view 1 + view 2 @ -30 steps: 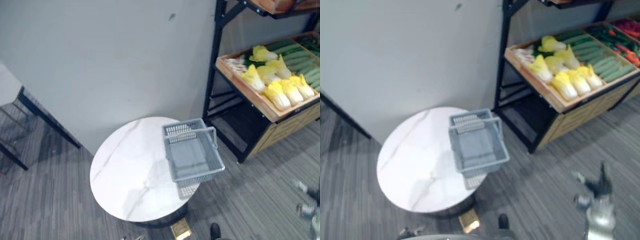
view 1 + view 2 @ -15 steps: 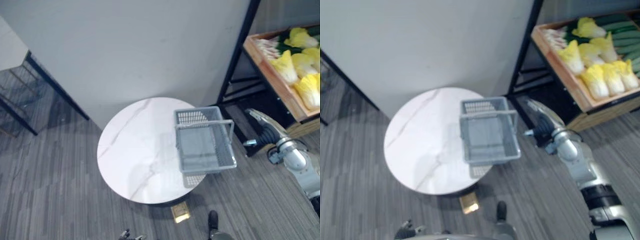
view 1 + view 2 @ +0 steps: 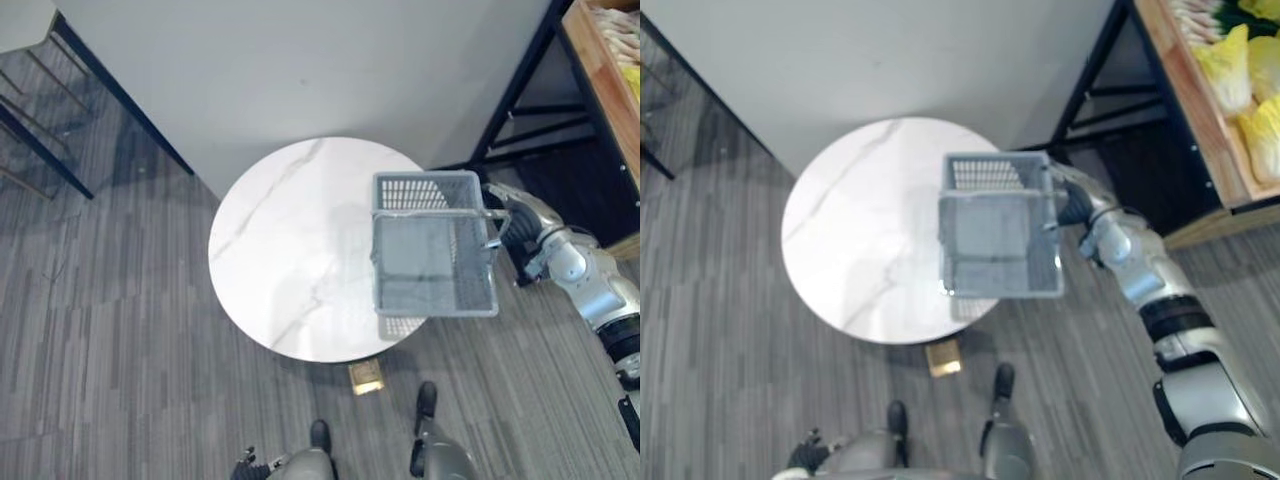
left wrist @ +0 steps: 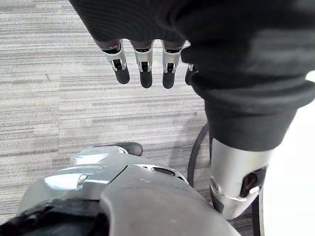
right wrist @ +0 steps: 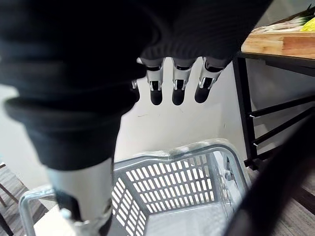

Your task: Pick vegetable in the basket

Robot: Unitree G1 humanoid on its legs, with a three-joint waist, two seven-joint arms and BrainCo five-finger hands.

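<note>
My right hand (image 3: 1073, 202) hangs with fingers (image 5: 178, 81) loose and straight, gripping nothing, just beside the right rim of the basket (image 3: 425, 192). My left hand (image 4: 143, 64) is slack too, low over the floor. The basket stands at the right edge of the table (image 3: 280, 250), its mesh bottom bare, and the cabbages (image 3: 1230, 75) lie on the wooden shelf (image 3: 1185, 110), well apart from it.

Upright grey plastic mesh basket (image 3: 434, 257), handle raised, sits just beside the right hand (image 3: 1072, 203), on its left. Pale yellow leafy cabbages (image 3: 1230, 70) lie well apart, beyond that hand.
</note>
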